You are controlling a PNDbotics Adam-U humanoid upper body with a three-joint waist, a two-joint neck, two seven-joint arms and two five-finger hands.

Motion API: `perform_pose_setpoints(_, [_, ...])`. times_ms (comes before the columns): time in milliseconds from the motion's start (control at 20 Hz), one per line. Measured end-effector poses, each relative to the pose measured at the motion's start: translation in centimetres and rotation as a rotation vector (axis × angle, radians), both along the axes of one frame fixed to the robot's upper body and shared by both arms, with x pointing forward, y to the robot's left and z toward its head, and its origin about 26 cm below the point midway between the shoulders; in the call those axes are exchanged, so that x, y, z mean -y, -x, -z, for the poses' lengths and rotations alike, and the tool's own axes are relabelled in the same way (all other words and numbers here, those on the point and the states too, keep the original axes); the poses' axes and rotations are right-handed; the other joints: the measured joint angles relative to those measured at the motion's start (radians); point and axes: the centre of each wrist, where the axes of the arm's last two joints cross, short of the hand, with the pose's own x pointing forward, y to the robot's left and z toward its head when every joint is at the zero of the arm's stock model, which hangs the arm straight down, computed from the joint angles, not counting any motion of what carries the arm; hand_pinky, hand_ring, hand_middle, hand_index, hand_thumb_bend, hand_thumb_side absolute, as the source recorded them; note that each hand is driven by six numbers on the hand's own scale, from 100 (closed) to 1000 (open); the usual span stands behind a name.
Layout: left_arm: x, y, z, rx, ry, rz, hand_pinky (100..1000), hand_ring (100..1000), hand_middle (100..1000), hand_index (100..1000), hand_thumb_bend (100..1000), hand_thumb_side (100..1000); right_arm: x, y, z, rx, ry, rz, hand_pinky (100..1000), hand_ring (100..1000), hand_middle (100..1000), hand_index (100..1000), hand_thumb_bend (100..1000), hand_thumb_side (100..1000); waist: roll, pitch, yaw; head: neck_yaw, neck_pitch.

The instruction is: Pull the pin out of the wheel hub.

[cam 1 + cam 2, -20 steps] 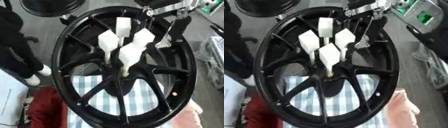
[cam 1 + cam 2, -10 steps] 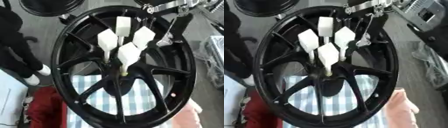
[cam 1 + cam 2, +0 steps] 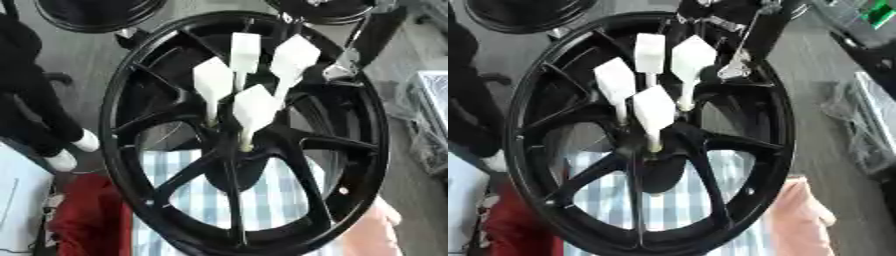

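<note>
Workshop: spare wheels (image 3: 96, 12) on grey floor (image 3: 87, 55).

A blue-and-white checked cloth (image 3: 262, 200) lies on the table, a red cloth (image 3: 87, 220) at its left, a pink one (image 3: 802, 220) at right, another black wheel (image 3: 96, 12) beyond

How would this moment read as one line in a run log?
wheel: flat on checked cloth | white-flagged pins: standing in hub | hands: right at right-hand pin, left not seen

Head stereo pair—close, looking down, perhaps tilted.
</note>
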Motion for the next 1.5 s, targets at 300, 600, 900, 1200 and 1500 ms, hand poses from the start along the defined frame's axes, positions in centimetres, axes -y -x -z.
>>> perform_pose_setpoints(300, [-0.1, 0.0, 0.0, 0.003, 0.002, -0.005, 741, 798, 707, 721, 242, 618, 5.5, 1.4, -1.4, 0.012, -0.129, 0.094, 690, 610, 406, 548, 116, 100, -0.003, 0.0, -0.006, 0.0, 0.0])
perform_pose_setpoints(600, [-0.3, 0.1, -0.1, 0.013, 0.008, -0.023, 741, 798, 707, 720, 241, 616, 16.9, 5.1, 0.4, 0.049, -0.353, 0.384, 695, 611, 412, 553, 122, 100, 0.002, 0.001, -0.015, 0.004, -0.001])
perform_pose_setpoints(900, [-0.6, 0.1, -0.2, 0.021, 0.015, -0.043, 741, 798, 706, 720, 241, 615, 26.6, 8.0, 2.5, 0.148, -0.489, 0.734, 743, 673, 497, 638, 177, 100, 0.009, 0.004, -0.04, 0.025, -0.002])
perform_pose_setpoints(1200, [-0.8, 0.2, -0.2, 0.023, 0.019, -0.055, 741, 799, 706, 720, 242, 614, 33.4, 9.6, 5.2, 0.201, -0.477, 1.004, 849, 889, 849, 887, 260, 508, 0.016, 0.004, -0.048, 0.034, -0.01])
perform_pose_setpoints(1500, [-0.8, 0.2, -0.2, 0.022, 0.019, -0.056, 741, 798, 705, 720, 243, 613, 34.4, 9.3, 6.9, 0.282, -0.622, 1.08, 819, 836, 794, 856, 192, 430, 0.02, 0.004, -0.044, 0.033, -0.01])
